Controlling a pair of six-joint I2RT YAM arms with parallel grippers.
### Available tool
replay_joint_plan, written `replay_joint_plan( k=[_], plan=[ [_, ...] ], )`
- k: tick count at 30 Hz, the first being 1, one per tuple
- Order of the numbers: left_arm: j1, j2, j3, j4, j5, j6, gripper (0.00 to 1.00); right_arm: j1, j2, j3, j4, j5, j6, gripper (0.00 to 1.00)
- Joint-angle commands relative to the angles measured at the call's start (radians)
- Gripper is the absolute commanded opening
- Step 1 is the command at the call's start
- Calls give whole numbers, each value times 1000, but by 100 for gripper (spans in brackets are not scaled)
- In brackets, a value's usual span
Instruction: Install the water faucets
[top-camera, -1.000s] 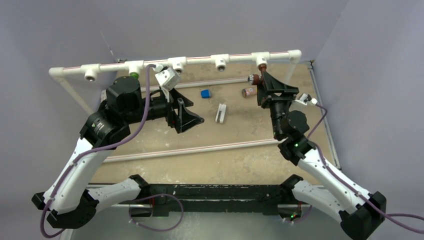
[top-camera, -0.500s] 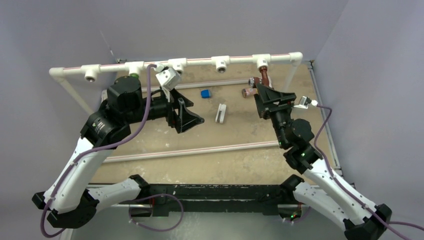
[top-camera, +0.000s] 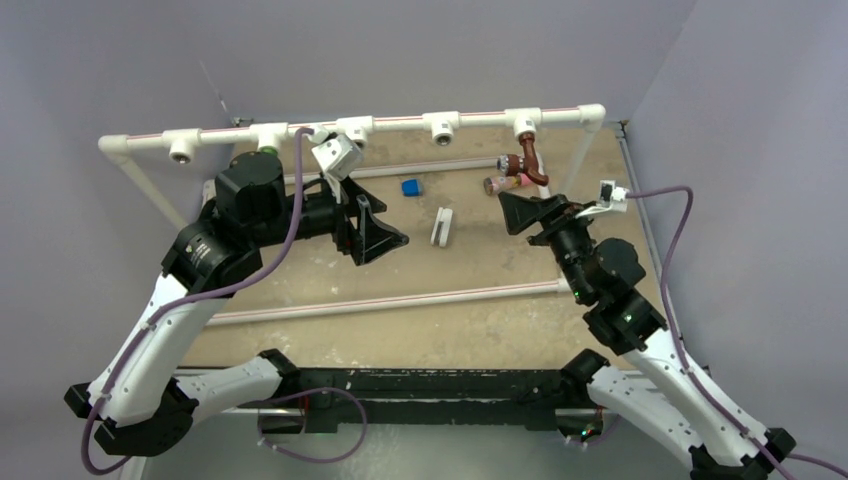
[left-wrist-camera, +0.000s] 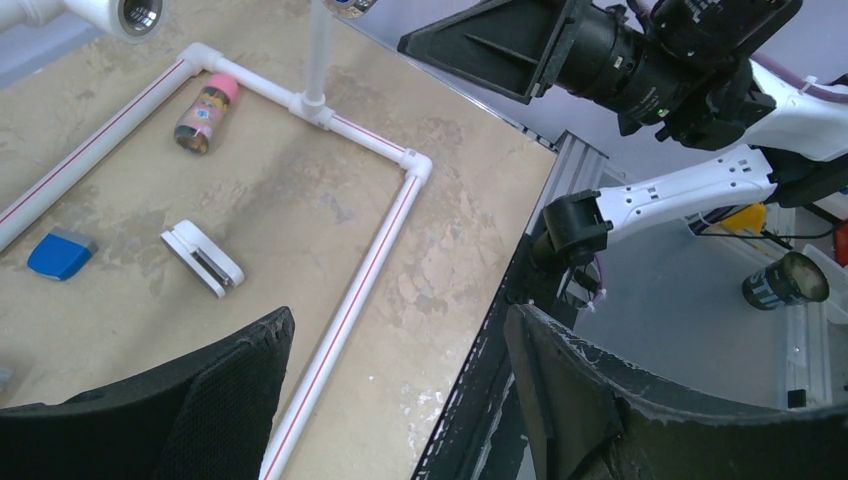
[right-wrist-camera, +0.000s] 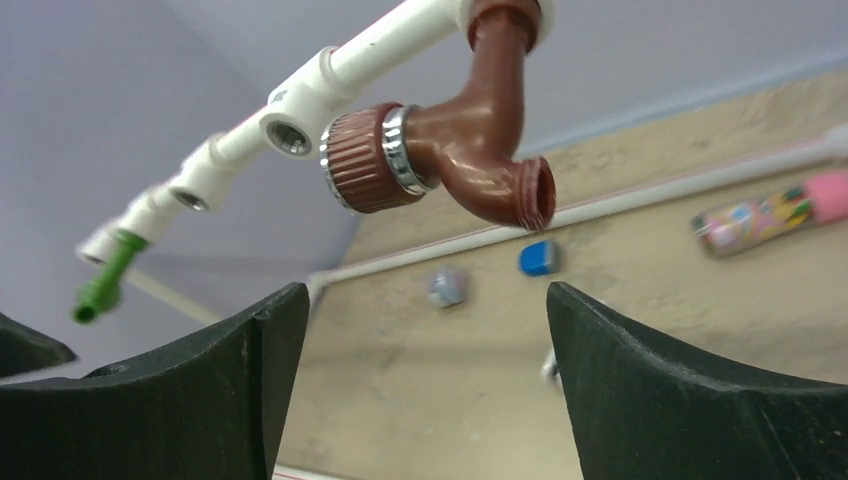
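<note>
The brown faucet (right-wrist-camera: 450, 150) hangs from the overhead pipe rail (top-camera: 400, 120) directly ahead of the right gripper (right-wrist-camera: 420, 380), clear of its spread jaws. On the table (top-camera: 450, 330) near the rail, a blue block (top-camera: 410, 187), white clip (top-camera: 441, 226) and pink-capped bottle (top-camera: 499, 184) lie well below the grippers; bare surface lies between them.

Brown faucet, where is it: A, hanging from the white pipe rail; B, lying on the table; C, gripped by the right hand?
A: the brown faucet hangs from the white pipe rail, and the right hand is open, clear of it.
</note>
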Motion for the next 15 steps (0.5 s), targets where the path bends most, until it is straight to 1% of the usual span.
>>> replay_joint_plan(
  k=[1, 2, 3, 5, 9, 10, 15],
  plan=[
    [-5, -13, 14, 5, -11, 11, 77, 4, -14, 78, -35, -48, -395, 90],
    [-5, -12, 11, 7, -9, 11, 77, 4, -13, 80, -26, -45, -504, 90],
    [-5, -11, 10, 7, -7, 11, 77, 4, -6, 87, -38, -47, -537, 91],
    [-5, -10, 7, 9, -7, 11, 77, 5, 21, 111, -87, -22, -671, 91],
    [-5, -10, 0, 15, -8, 14, 77, 4, 117, 158, -200, 128, -865, 95],
    [-5, -11, -2, 16, -9, 15, 77, 4, 135, 159, -206, 155, -903, 96],
    [-5, -7, -6, 21, -12, 20, 77, 5, 179, 125, -76, 231, -1204, 98]
  ],
)
